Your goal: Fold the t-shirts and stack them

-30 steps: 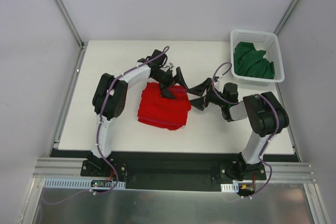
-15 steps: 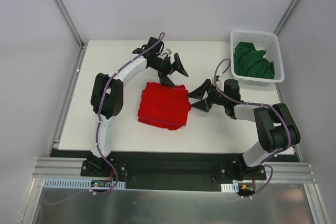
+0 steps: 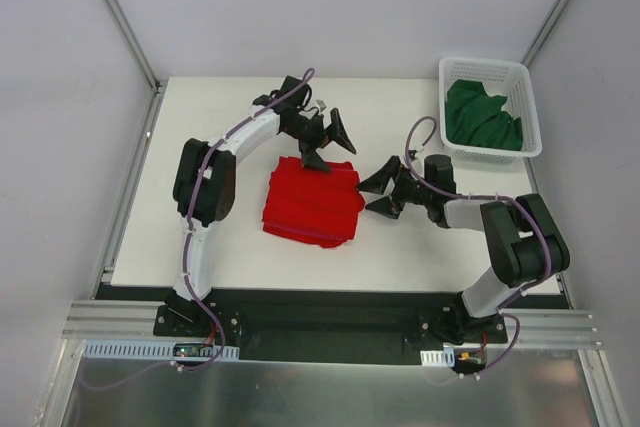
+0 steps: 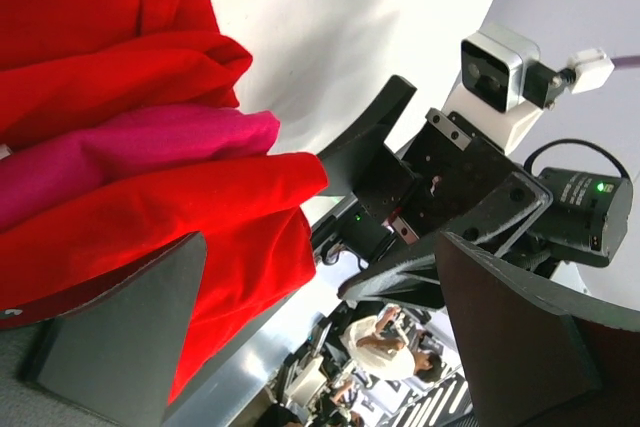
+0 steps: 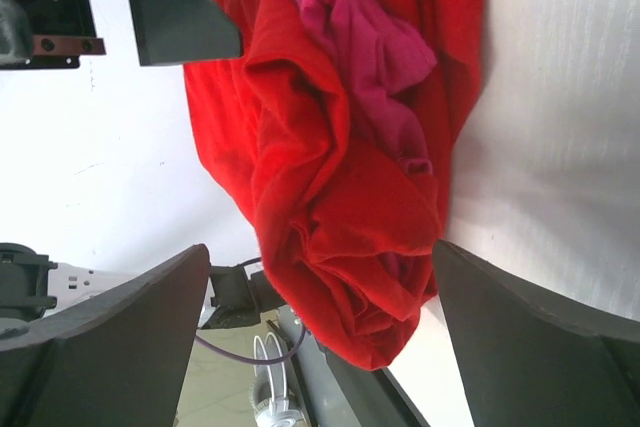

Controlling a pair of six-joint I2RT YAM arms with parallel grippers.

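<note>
Left tool (image 3: pixel 328 144) hangs wide open, empty, at the red shirt's (image 3: pixel 312 202) far edge; right tool (image 3: pixel 375 194) likewise beside it; pink shirt (image 5: pixel 360 37) seemingly sandwiched inside.

The red t-shirt (image 3: pixel 312 209) and pink t-shirt (image 5: pixel 360 42) were soft, matt cloth. The basket (image 3: pixel 480 61) was white plastic, the tabletop (image 3: pixel 400 247) smooth and matt

This looks like a robotics laboratory, more exactly a closed test cell. In the top view the white table (image 3: pixel 230 247) stands between plain grey panels (image 3: pixel 330 7) held by aluminium posts (image 3: pixel 118 15) in the upper corners. At the bottom of the frame the left arm (image 3: pixel 205 182) and the right arm (image 3: pixel 515 237) are bolted on an aluminium rail (image 3: pixel 330 319), with purple cables (image 3: pixel 187 272) along them. Low in the middle of the left wrist view an open room with a person (image 4: pixel 385 335) shows, small and unclear.
</note>
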